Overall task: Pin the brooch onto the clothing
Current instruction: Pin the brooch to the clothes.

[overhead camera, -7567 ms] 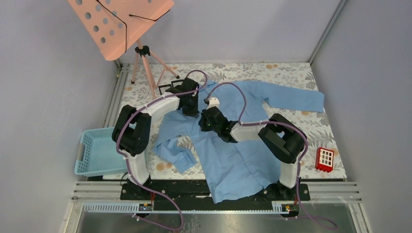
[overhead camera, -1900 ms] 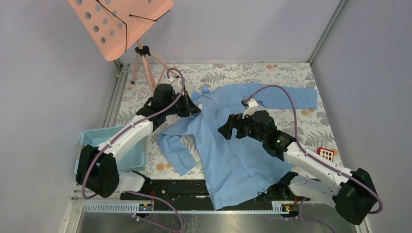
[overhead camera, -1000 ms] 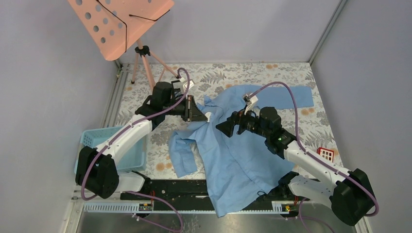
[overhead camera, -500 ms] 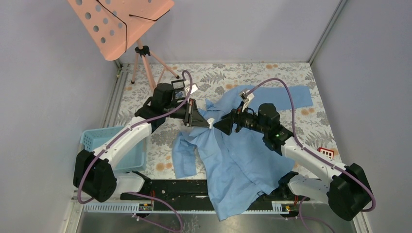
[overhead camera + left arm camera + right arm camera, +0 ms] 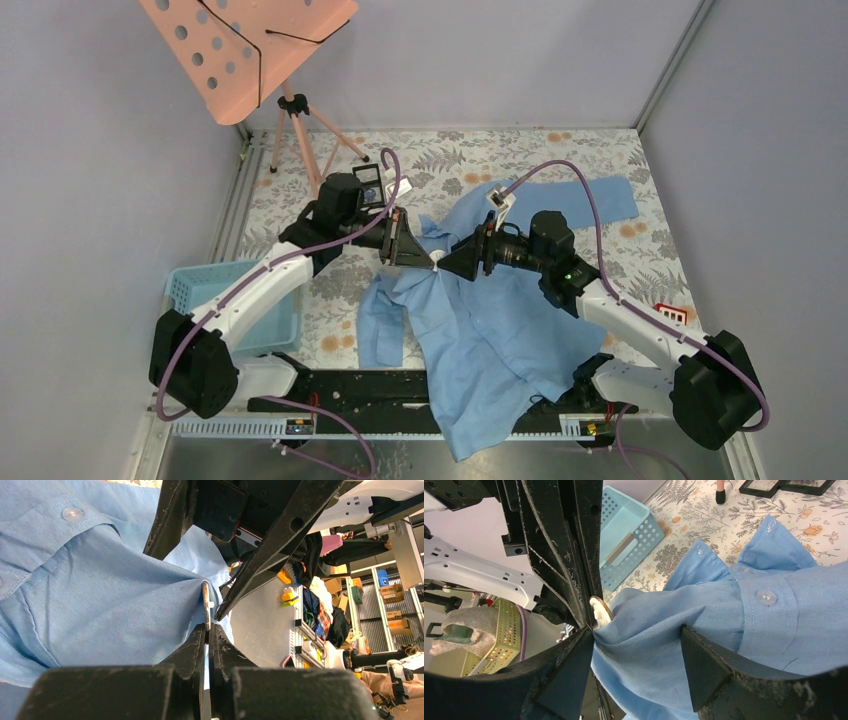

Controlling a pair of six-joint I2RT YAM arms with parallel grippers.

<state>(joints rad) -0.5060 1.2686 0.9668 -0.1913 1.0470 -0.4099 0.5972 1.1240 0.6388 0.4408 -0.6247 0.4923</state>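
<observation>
Left arm (image 5: 255, 290) and right arm (image 5: 640, 330) share white link shells between bulky black joint housings. A purple cable (image 5: 552, 163) loops along each from base to wrist. A green light (image 5: 567, 272) glows on the right forearm. Left gripper (image 5: 206, 630) and right gripper (image 5: 636, 630) have long, tapering matte black fingers, scuffed pale at the edges.

Pink perforated music stand (image 5: 240, 45) on a tripod, far left of the floral-covered bench (image 5: 580, 160). Light blue perforated plastic basket (image 5: 180, 292) at the near left edge. Small red windowed block (image 5: 672, 318) near the right edge.
</observation>
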